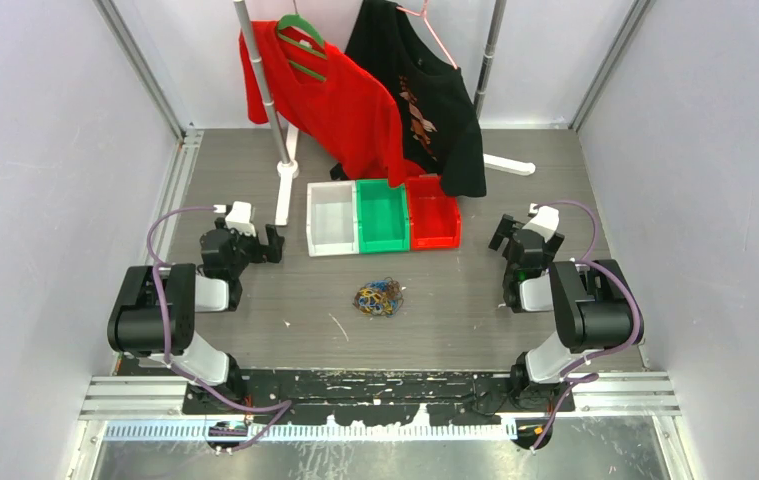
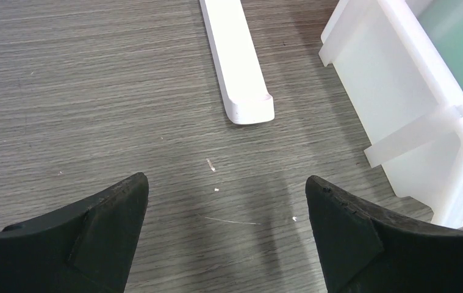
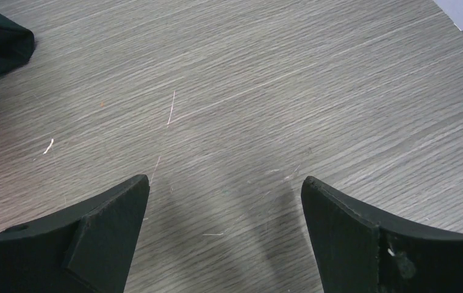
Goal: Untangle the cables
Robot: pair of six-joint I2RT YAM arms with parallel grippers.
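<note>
Note tangled cables [image 1: 379, 298] at centre frame, loose on surface [image 1: 475, 300]. Left fingers [image 2: 88, 238], right fingers [image 3: 387, 244] wide open, empty; parked at frame sides, probably keeping clump reachable.

The cables [image 1: 379, 298] lie mid-tabletop [image 1: 455, 300], just in front of a row of three bins [image 1: 358, 215], with the left gripper [image 1: 273, 243] beside the row's left end, the right gripper [image 1: 500, 232] off to its right, and hanging garments [image 1: 345, 105] behind the bins.
</note>
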